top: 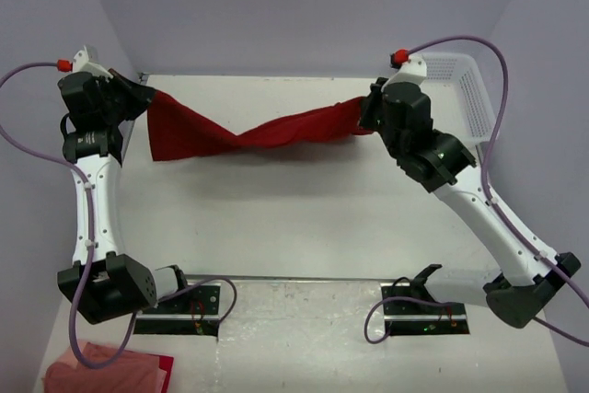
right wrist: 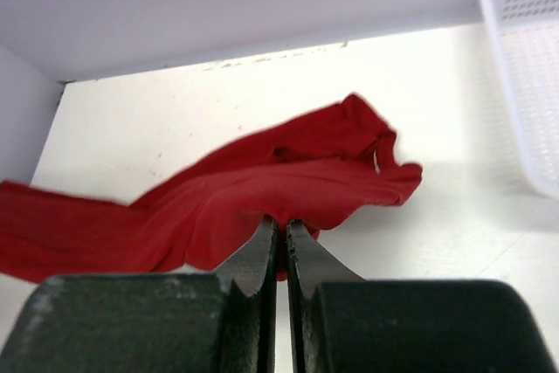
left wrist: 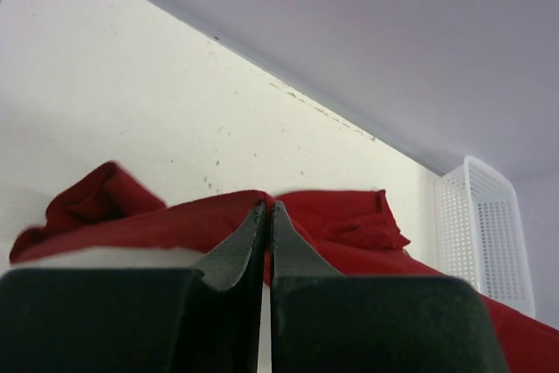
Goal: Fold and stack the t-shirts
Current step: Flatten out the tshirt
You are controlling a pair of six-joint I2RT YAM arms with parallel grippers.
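A deep red t-shirt point(top: 248, 135) hangs twisted between my two grippers across the far part of the white table point(top: 294, 218). My left gripper point(top: 143, 98) is shut on its left end; in the left wrist view the gripper point(left wrist: 266, 209) pinches the red t-shirt point(left wrist: 341, 220). My right gripper point(top: 368, 112) is shut on the right end; in the right wrist view the gripper point(right wrist: 282, 226) grips a fold of the t-shirt point(right wrist: 262, 189). The shirt's middle sags toward the table.
A white mesh basket point(top: 465, 89) stands at the far right; it also shows in the left wrist view point(left wrist: 485, 233) and right wrist view point(right wrist: 524, 58). A pinkish-red cloth point(top: 110, 370) lies at the near left corner. Purple walls close the back.
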